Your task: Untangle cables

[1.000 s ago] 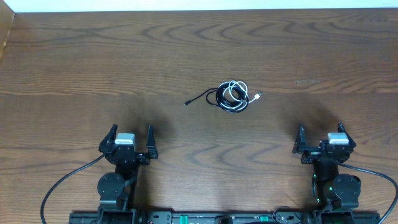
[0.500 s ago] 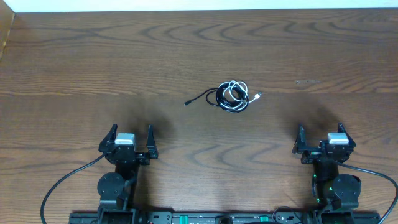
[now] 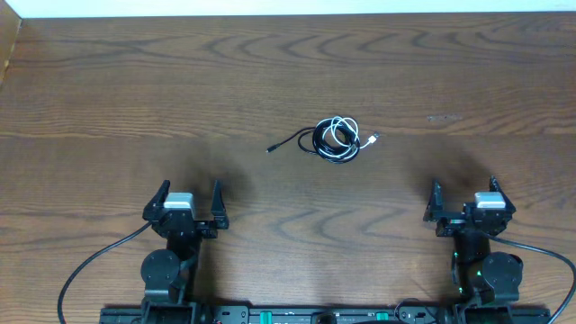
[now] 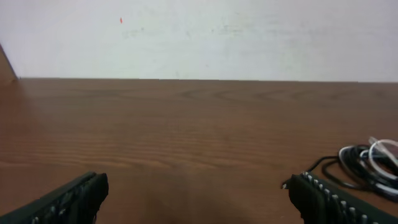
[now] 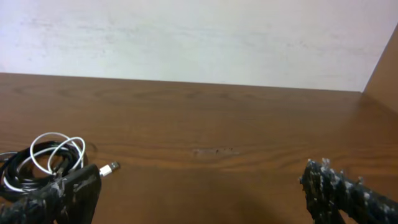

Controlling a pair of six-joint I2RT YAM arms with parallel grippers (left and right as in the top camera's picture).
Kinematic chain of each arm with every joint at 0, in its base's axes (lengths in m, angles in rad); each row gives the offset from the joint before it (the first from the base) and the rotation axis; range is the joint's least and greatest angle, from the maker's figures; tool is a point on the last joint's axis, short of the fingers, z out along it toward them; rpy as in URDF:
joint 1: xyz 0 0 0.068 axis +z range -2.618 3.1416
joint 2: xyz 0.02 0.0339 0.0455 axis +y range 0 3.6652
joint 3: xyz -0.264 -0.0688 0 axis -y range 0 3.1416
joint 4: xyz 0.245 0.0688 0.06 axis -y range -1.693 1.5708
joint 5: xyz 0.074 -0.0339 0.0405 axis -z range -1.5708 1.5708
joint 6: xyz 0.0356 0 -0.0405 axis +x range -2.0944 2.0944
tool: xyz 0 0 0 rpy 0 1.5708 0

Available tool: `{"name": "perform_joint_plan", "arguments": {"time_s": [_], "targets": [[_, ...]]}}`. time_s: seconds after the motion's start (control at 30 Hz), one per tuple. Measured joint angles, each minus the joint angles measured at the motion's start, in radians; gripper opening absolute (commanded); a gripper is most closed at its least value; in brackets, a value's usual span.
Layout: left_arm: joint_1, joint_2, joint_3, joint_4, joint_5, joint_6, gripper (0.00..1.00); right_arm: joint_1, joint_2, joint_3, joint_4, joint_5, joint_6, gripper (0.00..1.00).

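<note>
A black cable (image 3: 326,143) and a white cable (image 3: 341,133) lie coiled together in a small bundle near the table's middle. The black cable's plug end (image 3: 269,149) trails to the left; the white cable's plug (image 3: 374,138) points right. The bundle shows at the far right of the left wrist view (image 4: 367,163) and at the far left of the right wrist view (image 5: 43,160). My left gripper (image 3: 190,200) is open and empty at the front left. My right gripper (image 3: 465,196) is open and empty at the front right. Both are well short of the bundle.
The wooden table (image 3: 180,81) stretches back to a white wall (image 4: 199,37). A raised wooden edge shows at the far left (image 3: 9,45) and at the right in the right wrist view (image 5: 382,68). Thick black arm cables (image 3: 90,265) run along the front.
</note>
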Motion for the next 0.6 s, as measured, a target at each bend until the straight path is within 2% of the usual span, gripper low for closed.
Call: {"name": "perform_joint_plan", "arguments": {"time_s": [0.17,0.37,0.6], "targets": [[0.0,0.0,0.002,-0.006,-0.001,-0.085,0.98,0.0,0.0,0.0,0.001,0.0,0.0,0.99],[0.0,0.032,0.046,-0.099,-0.002,-0.145,0.98,0.0,0.006,0.002,-0.024,0.0,0.016,0.99],[0.0,0.225,0.154,-0.153,-0.002,-0.163,0.98,0.0,0.113,0.064,-0.134,0.019,0.034,0.99]]}}
